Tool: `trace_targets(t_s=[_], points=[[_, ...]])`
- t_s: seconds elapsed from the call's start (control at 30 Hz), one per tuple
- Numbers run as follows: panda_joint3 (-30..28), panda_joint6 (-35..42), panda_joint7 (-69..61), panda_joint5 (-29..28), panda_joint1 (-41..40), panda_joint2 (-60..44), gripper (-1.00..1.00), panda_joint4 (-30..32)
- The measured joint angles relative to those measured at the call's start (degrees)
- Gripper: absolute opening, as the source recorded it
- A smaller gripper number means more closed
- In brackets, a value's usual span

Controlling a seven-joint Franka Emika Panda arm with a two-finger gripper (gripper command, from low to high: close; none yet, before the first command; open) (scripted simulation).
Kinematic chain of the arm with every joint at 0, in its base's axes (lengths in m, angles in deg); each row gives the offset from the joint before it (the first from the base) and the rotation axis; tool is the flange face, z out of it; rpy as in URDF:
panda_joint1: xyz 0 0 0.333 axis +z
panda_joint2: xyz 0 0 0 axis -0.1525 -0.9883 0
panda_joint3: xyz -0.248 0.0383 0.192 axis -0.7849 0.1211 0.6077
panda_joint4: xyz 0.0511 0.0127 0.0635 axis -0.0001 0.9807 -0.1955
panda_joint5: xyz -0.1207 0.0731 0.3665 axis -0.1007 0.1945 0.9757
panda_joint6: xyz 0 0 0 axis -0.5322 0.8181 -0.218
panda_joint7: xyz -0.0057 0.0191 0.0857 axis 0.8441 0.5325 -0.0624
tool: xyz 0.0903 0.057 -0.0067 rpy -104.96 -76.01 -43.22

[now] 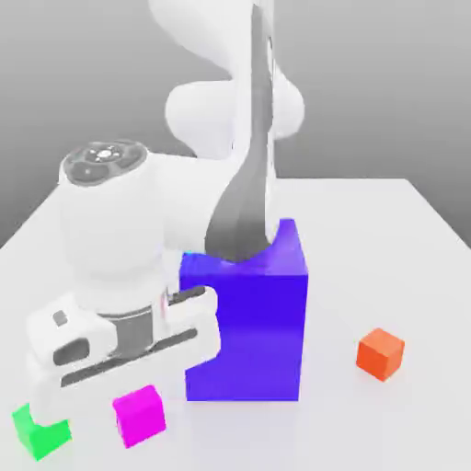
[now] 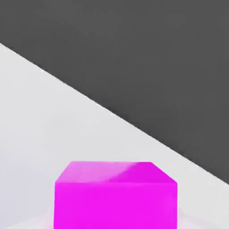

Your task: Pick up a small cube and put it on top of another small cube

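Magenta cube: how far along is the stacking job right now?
Done: the arm's hand has been brought low by the magenta cube, which sits close in the hand view. In hand: the cube is held between the fingers, off the table. Left: stack it on another small cube, such as the green cube.

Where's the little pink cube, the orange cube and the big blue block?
pink cube (image 1: pixel 139 416), exterior view, front face
orange cube (image 1: pixel 380 353), exterior view, middle of it
big blue block (image 1: pixel 253 336), exterior view, front face

Big blue-violet block (image 1: pixel 248 331) mid white table (image 1: pixel 405 239). Orange cube (image 1: pixel 380 353) well apart toward exterior view's right. Green cube (image 1: pixel 39 432) at near left edge.
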Motion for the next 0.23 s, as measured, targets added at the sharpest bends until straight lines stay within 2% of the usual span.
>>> trace_targets(t_s=[0.1,0.13,0.23], points=[[-0.5,-3.7,-2.5,6.6,-5.9,-5.4,-1.0,-0.7],[0.3,-5.1,-3.5,8.3,-7.2,-7.2,1.0,-0.9],[0.3,-5.1,-3.5,8.3,-7.2,-7.2,1.0,-0.9]])
